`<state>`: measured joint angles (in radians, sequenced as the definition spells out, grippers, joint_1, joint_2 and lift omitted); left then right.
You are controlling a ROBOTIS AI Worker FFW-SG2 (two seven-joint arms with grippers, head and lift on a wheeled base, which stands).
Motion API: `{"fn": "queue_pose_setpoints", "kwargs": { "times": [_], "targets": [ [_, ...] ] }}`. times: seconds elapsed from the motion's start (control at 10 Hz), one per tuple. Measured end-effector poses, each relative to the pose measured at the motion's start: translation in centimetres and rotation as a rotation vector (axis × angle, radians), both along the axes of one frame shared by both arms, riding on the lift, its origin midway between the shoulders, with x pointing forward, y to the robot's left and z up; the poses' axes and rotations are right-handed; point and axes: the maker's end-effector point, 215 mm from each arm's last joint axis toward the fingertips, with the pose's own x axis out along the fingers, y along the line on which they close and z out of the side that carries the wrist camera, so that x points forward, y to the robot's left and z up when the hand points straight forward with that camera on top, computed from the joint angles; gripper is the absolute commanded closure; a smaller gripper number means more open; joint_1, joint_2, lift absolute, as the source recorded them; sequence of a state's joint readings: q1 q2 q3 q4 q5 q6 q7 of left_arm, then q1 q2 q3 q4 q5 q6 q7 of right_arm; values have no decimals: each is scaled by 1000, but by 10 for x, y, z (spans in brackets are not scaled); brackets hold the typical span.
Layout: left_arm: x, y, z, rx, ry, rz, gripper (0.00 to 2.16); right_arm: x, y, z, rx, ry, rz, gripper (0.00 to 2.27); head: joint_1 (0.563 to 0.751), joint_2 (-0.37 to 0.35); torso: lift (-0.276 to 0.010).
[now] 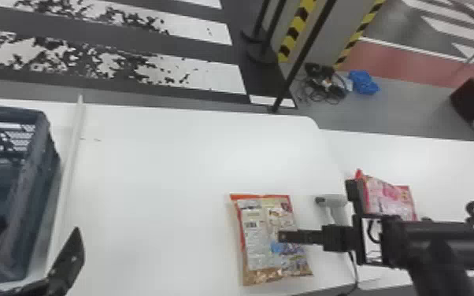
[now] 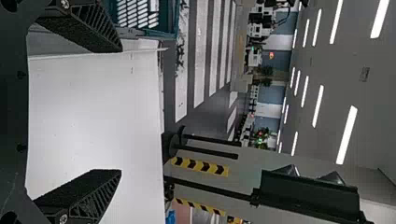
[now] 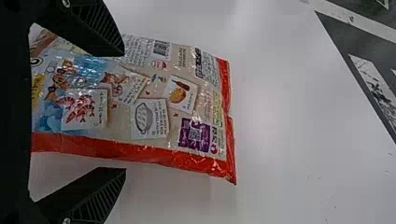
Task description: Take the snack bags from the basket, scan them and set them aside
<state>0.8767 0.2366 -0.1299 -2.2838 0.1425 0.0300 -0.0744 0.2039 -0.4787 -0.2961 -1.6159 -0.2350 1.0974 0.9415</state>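
Note:
A snack bag with orange-red edges lies on the white table, its barcode side up. My right gripper is over that bag's right part; in the right wrist view the right gripper stands open, the bag beneath and between its fingers. A pink-red snack bag lies farther right, partly behind the right arm. Between the two bags is a grey-white scanner. My left gripper is at the lower left by the basket; the left gripper stands open and holds nothing.
A raised white strip runs along the table beside the basket. The scanner's cable trails to the front edge near the right arm. Beyond the table, black posts and a blue bundle are on the floor.

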Motion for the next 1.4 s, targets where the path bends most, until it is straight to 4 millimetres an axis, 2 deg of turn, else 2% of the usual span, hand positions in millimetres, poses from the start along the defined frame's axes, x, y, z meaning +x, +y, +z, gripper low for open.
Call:
{"fn": "queue_pose_setpoints", "kwargs": {
  "times": [0.1,0.2,0.7,0.8,1.0,1.1,1.2,1.3,1.4],
  "targets": [
    [1,-1,-2,-4,2,1,70,-2,10,-6,12,12,28,1963,695,-350,-75],
    [2,-2,-3,-6,3,2,70,0,16,-9,10,10,46,2246,695,-350,-75],
    [3,0,-7,-7,8,5,70,7,19,-2,31,-21,46,2246,695,-345,-75],
    [4,0,-7,-6,7,5,70,10,16,10,57,-30,22,2246,695,-346,-75],
    [4,2,-7,-3,7,7,70,21,0,57,120,-57,-58,2246,695,-350,-75],
    [4,2,-8,-5,8,8,70,33,-17,86,158,-95,-112,2246,695,-350,-75],
    [4,1,-8,-7,8,7,70,51,-46,112,152,-153,-181,2246,695,-350,-75],
    [4,0,-8,-8,8,5,70,66,-76,127,140,-199,-239,2246,695,-350,-75],
    [3,-1,-9,-8,11,4,70,86,-121,139,121,-255,-323,2246,695,-350,-75]
  ]
}}
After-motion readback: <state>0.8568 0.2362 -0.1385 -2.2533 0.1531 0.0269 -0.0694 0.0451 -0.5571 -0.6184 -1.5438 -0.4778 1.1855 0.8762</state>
